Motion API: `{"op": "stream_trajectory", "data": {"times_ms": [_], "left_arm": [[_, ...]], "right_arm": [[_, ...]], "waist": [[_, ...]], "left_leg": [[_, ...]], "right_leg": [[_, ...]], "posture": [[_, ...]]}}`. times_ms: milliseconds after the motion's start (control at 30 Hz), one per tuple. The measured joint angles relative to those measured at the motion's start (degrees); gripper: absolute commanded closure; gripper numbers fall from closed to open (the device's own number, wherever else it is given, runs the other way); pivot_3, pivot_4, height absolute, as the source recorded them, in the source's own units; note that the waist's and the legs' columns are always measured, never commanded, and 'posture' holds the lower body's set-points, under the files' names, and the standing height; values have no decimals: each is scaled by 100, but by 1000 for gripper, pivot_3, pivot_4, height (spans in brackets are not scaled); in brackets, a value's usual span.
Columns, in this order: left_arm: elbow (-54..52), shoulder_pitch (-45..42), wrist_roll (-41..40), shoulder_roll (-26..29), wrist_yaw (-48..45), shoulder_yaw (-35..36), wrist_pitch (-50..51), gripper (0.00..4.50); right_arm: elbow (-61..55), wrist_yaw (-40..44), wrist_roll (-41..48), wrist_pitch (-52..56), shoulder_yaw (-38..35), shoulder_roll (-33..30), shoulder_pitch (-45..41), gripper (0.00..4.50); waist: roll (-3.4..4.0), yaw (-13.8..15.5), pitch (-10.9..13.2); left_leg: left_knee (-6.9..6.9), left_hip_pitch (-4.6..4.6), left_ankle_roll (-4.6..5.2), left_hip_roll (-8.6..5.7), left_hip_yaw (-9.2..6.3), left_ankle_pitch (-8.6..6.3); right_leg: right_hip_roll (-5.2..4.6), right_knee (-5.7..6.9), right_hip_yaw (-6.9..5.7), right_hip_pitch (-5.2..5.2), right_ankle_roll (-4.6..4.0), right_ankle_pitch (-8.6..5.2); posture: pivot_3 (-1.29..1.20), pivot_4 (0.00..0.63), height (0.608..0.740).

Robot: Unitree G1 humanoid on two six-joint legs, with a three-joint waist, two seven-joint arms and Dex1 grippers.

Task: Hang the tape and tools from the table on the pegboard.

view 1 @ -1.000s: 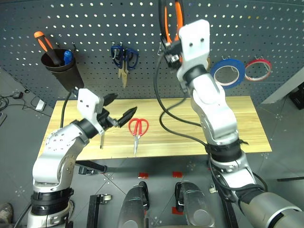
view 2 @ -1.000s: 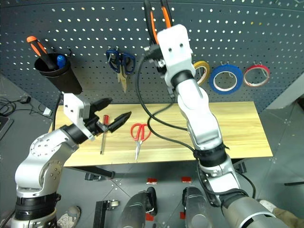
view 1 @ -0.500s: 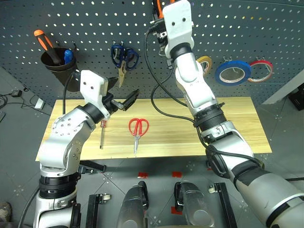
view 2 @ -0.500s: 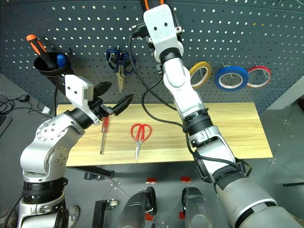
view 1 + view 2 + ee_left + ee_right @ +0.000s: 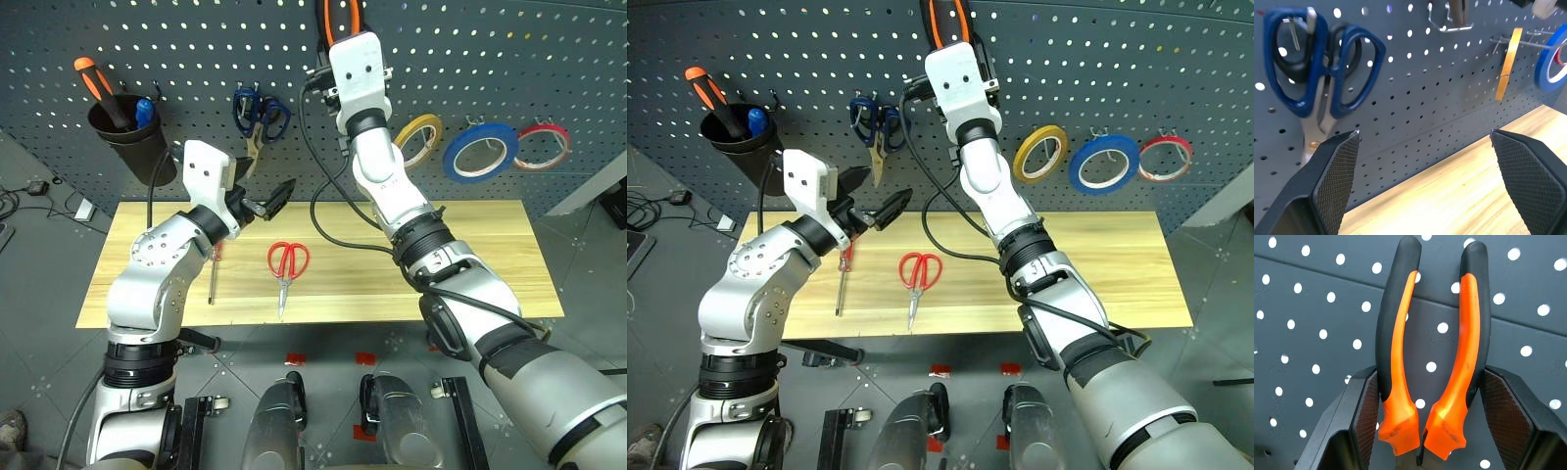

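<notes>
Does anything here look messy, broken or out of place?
Nothing looks broken or spilled. The red-handled scissors and slim screwdriver lie flat on the table, not yet hung. The right gripper holds the pliers up against the pegboard.

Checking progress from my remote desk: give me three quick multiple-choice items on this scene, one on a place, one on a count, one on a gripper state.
1. Where are the red-handled scissors?
A. on the table
B. on the pegboard
C. in the black cup

2. How many tape rolls hang on the pegboard?
A. one
B. two
C. three

3. What is the right gripper doing?
A. open, empty
B. shut on the pliers
C. holding scissors

Answers: 1 A, they lie flat on the wood; 2 C, yellow, blue and red-rimmed rolls hang there; 3 B, both fingers press the orange-and-black handles.
</notes>
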Motion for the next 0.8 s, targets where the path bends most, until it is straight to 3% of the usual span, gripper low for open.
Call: {"op": "stream_trajectory", "data": {"times_ms": [800], "left_arm": [[374, -126, 444, -408, 317, -35, -533, 0]], "right_arm": [[243, -299, -90, -131, -204, 53, -46, 1726]], "waist": [[3, 101, 80]], "left_leg": [[-5, 1, 0, 7, 6, 0]], "right_leg": [[2, -6, 0, -2, -1, 0]], "posture": [[-103, 338, 740]]}}
